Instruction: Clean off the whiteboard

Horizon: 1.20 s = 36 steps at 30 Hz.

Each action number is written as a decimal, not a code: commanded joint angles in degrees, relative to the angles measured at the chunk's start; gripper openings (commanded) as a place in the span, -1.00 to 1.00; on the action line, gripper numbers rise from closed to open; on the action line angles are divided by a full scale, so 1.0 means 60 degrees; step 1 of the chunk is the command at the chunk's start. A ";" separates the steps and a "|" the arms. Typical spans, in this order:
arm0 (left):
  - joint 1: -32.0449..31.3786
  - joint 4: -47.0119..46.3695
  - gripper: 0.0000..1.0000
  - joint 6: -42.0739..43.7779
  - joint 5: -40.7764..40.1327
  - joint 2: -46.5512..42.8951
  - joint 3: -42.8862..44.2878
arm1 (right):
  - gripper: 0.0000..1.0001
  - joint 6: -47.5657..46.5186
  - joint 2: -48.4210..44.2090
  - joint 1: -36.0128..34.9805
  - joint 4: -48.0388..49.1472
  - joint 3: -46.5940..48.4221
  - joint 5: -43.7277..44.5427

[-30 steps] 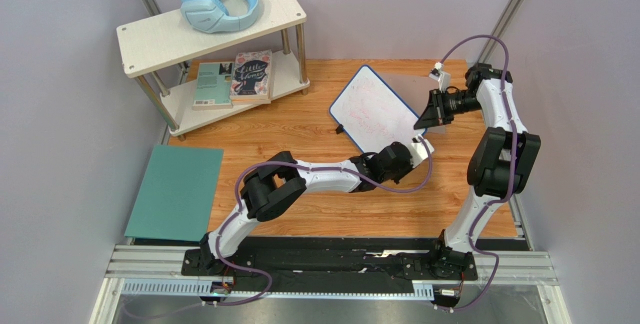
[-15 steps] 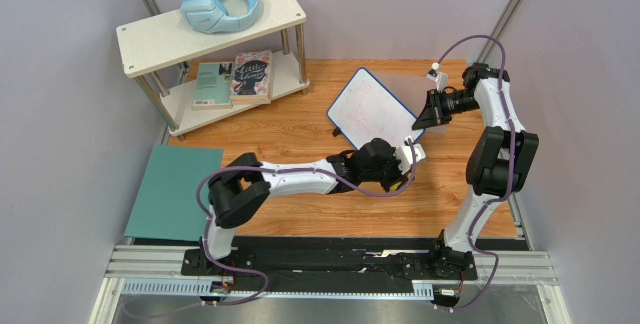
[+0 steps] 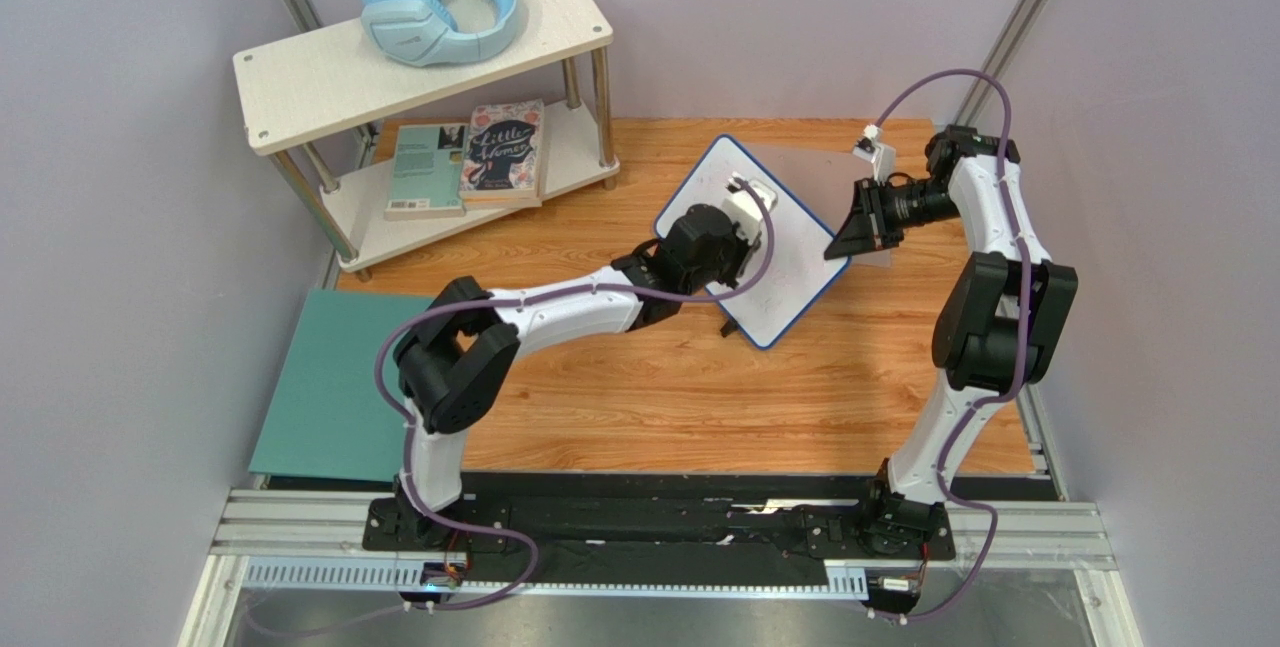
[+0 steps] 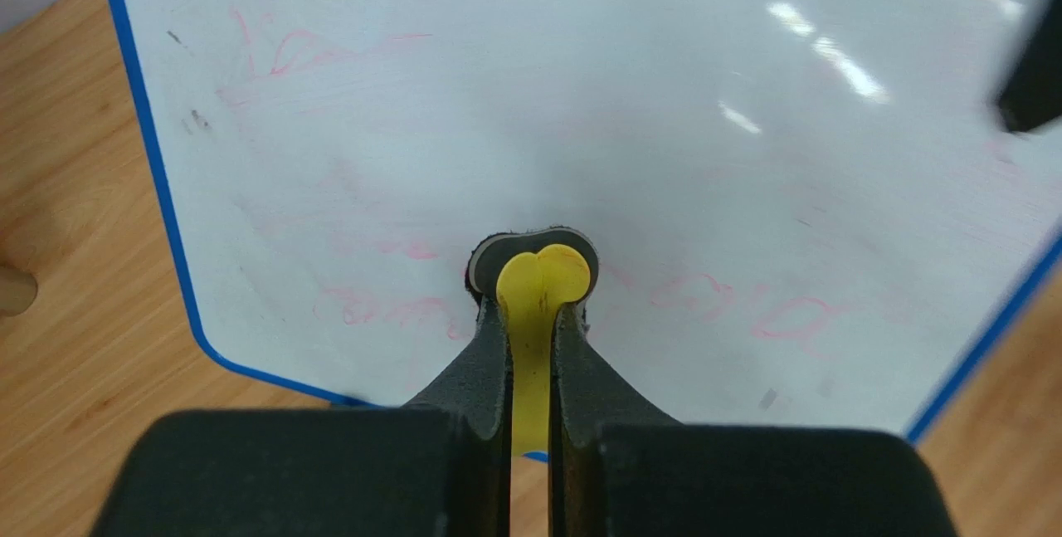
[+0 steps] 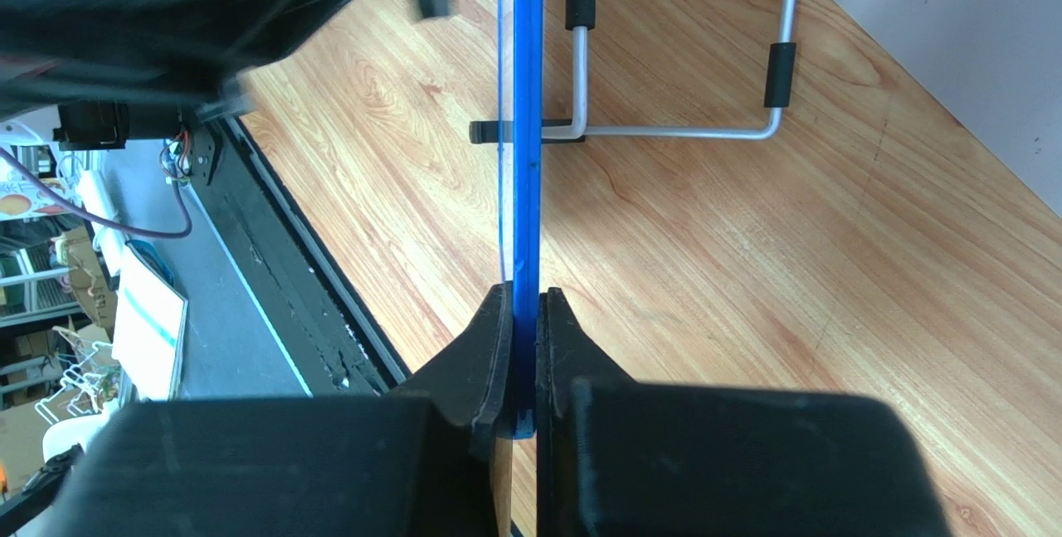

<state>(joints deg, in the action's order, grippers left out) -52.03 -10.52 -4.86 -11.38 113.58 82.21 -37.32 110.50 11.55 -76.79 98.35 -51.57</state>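
The left gripper (image 4: pixel 530 325) is clamped on a thin yellow eraser (image 4: pixel 539 278), its pad seemingly against the whiteboard (image 4: pixel 648 114), which stands tilted toward the table's (image 3: pixel 721 407) far side. The step calls for light, even sweeps across the pink scribbles (image 4: pixel 397 308) — the right gripper (image 5: pixel 524 350), pinched on the blue frame, braces it.

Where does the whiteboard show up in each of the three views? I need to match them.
Top external: whiteboard upper centre, seen as a tilted rectangle.
Left wrist: whiteboard fills the upper frame, behind the eraser in the left gripper.
Right wrist: whiteboard edge-on, a vertical blue line clamped in the right gripper.
Shared landmark: its blue frame.
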 commanded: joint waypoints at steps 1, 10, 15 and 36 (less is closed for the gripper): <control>-0.0176 -0.0369 -1.00 -0.0287 -0.0025 0.0961 0.1076 | -1.00 -0.0664 0.0187 -0.0080 0.0333 0.0367 0.0406; -0.1156 -0.2375 -1.00 0.0634 0.1823 0.1315 0.0363 | -1.00 -0.0870 0.0231 -0.0080 0.0201 0.0337 0.0422; -0.1538 -0.3212 -1.00 0.0532 0.2584 0.1241 -0.0211 | -1.00 -0.0826 0.0304 -0.0080 0.0187 0.0367 0.0260; 0.0425 -0.1088 -1.00 -0.2222 -0.0610 0.1064 -0.0843 | -1.00 -0.0928 0.0407 -0.0080 0.0128 0.0323 0.0363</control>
<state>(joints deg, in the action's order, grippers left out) -51.94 -22.87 -15.33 -11.77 119.04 77.80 -38.00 112.33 12.25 -76.64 99.07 -52.14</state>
